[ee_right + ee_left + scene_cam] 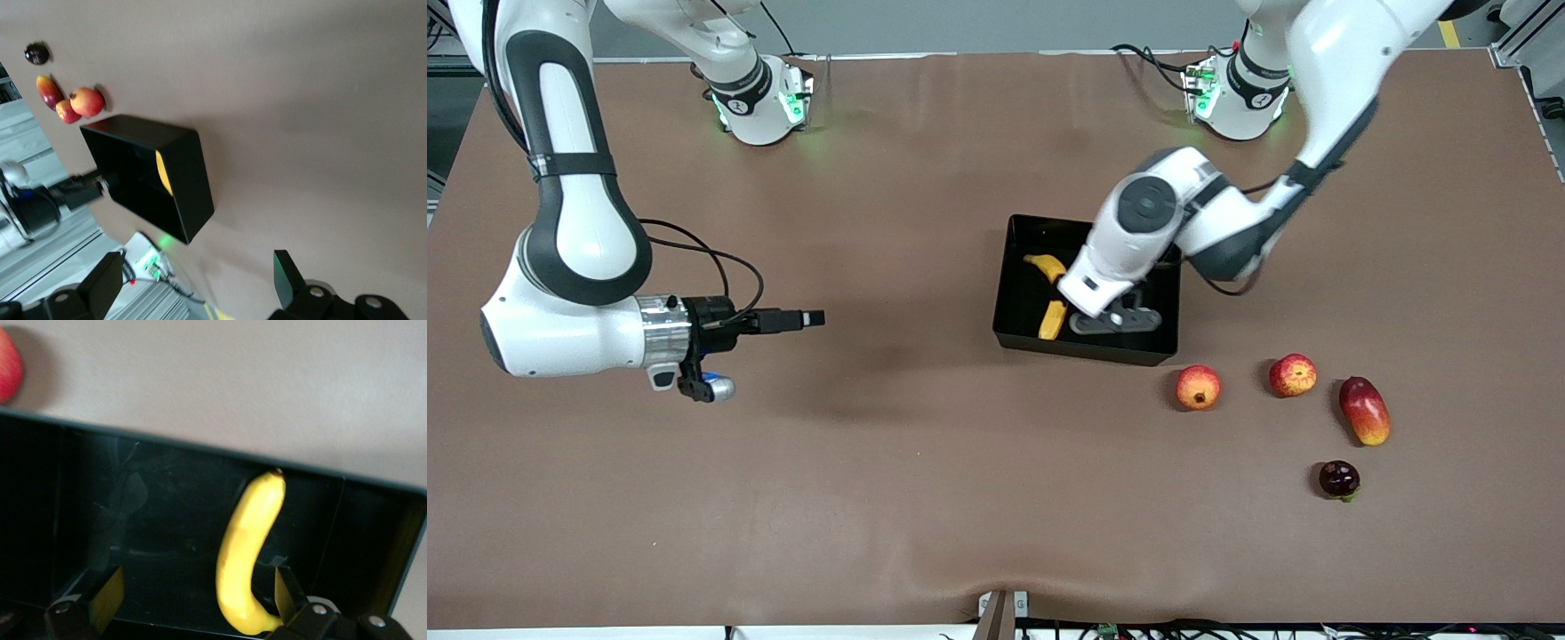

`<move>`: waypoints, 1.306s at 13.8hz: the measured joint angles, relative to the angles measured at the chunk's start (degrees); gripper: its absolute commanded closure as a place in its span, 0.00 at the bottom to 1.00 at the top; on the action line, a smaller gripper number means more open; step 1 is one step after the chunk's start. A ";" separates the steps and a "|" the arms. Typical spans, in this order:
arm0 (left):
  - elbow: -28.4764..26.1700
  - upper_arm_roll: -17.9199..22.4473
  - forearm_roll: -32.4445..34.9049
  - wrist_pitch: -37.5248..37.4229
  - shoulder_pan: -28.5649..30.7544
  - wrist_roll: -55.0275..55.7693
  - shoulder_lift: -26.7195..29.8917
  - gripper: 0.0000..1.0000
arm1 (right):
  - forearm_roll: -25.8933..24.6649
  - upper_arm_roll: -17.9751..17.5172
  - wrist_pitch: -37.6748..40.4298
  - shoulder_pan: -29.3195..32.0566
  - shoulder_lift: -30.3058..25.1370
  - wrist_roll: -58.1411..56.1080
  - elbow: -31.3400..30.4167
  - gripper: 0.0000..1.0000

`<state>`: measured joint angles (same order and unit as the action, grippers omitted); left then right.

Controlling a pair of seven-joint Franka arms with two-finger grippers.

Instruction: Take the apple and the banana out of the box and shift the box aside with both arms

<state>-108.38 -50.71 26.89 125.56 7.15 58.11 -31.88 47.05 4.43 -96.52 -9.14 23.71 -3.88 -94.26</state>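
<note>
The black tray (pixel 1087 348) sits mid-table toward the left arm's end. The yellow banana (pixel 1049 293) lies in it. My left gripper (pixel 1116 321) is above the tray, open. In the left wrist view the banana (pixel 250 553) lies on the tray floor between my open fingers (pixel 107 599), close to one of them. The red apple (pixel 1293 374) lies on the table nearer the front camera than the tray. My right gripper (pixel 814 317) is open and empty, held tilted over bare table toward the right arm's end. It faces the tray (pixel 150 177).
An orange-red fruit with a crown spot (pixel 1198 388) lies beside the apple. A red-yellow mango (pixel 1364 410) and a small dark fruit (pixel 1339 478) lie nearby. The same fruits show in the right wrist view, beside the tray. The brown table (pixel 925 462) runs wide.
</note>
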 measured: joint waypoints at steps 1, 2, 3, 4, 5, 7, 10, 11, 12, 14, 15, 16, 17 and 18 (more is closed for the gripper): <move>-0.28 0.01 1.81 0.01 -1.42 2.31 -0.41 0.00 | -0.09 0.02 -0.14 0.63 0.00 -2.63 -0.01 0.00; -0.48 0.02 3.54 0.02 -2.66 4.01 -1.03 0.00 | -0.11 0.06 -0.07 1.45 0.00 -5.74 -0.03 0.00; -0.65 0.03 5.25 0.02 -3.58 5.13 -1.88 0.00 | -0.12 0.08 0.40 2.16 0.00 -8.55 -0.04 0.00; -0.79 0.07 6.75 0.03 -4.08 5.64 -2.82 0.00 | -0.12 0.11 1.20 2.55 0.00 -10.63 -0.04 0.00; -0.87 0.10 8.05 0.14 -4.30 5.87 -3.90 0.00 | -0.12 0.10 1.85 2.61 0.00 -12.46 -0.04 0.00; -0.89 0.14 9.77 0.38 -4.34 5.88 -5.71 0.00 | -0.12 -0.15 1.90 2.49 -0.01 -17.84 -0.04 0.00; -1.21 0.45 11.55 2.78 -4.34 5.88 -7.60 0.00 | -0.12 -0.39 1.81 1.81 -0.01 -25.79 -0.04 0.00; -1.65 0.83 11.68 4.21 -4.35 5.88 -7.88 0.00 | -0.12 -0.54 1.81 1.17 -0.05 -27.54 -0.03 0.00; -2.15 1.27 11.70 5.74 -4.34 5.88 -8.08 0.00 | -0.12 -0.64 1.81 0.13 -0.17 -28.79 -0.03 0.00; -2.99 1.81 11.70 7.55 -4.32 5.88 -8.40 0.00 | -0.13 -0.78 0.77 -2.46 -0.81 -29.41 -0.21 0.00; -3.21 1.89 11.71 7.85 -4.32 5.88 -8.65 0.00 | -0.15 -0.84 -0.29 -3.65 -1.38 -29.41 -0.65 0.00; -3.32 1.91 11.81 8.04 -4.34 5.88 -8.94 0.02 | -0.19 -0.85 -1.22 -4.49 -2.14 -29.41 -1.52 0.00; -3.39 1.92 12.32 8.14 -4.34 5.88 -9.20 0.07 | -0.24 -0.86 -2.15 -4.93 -2.88 -29.41 -2.55 0.00; -3.42 1.99 12.98 8.16 -4.34 5.88 -9.44 0.10 | -0.27 -0.85 -2.98 -5.02 -3.57 -29.45 -3.57 0.00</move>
<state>-111.80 -48.73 39.87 133.73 2.81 63.99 -41.33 46.78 3.58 -99.50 -14.16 20.14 -33.33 -97.83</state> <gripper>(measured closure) 0.018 0.000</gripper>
